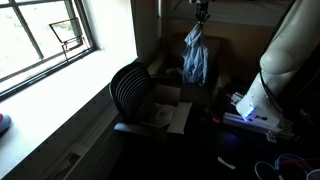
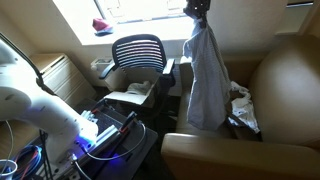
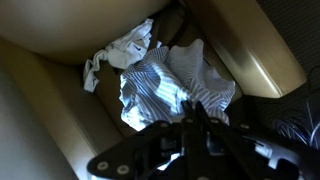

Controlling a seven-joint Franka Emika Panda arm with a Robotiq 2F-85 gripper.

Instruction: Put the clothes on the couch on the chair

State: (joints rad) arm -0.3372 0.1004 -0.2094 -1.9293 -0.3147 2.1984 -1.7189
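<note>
A pale blue-white striped garment point(image 1: 195, 60) point(image 2: 205, 85) hangs full length from my gripper point(image 1: 201, 12) point(image 2: 197, 10), which is shut on its top. It dangles above the brown couch point(image 1: 215, 50) point(image 2: 275, 75), beside the black ribbed chair point(image 1: 130, 88) point(image 2: 138, 52). In the wrist view my gripper point(image 3: 193, 108) pinches the striped garment point(image 3: 165, 85) with the couch seat below. Another cloth lies on the couch: a whitish crumpled piece point(image 2: 241, 106).
An open cardboard box sits on the chair seat. A window point(image 1: 45, 35) and sill run along one side. The robot's white base point(image 1: 265, 90) point(image 2: 40, 110) and cables point(image 2: 25, 160) stand close by. The couch's thick arm point(image 2: 230, 155) is nearest the camera.
</note>
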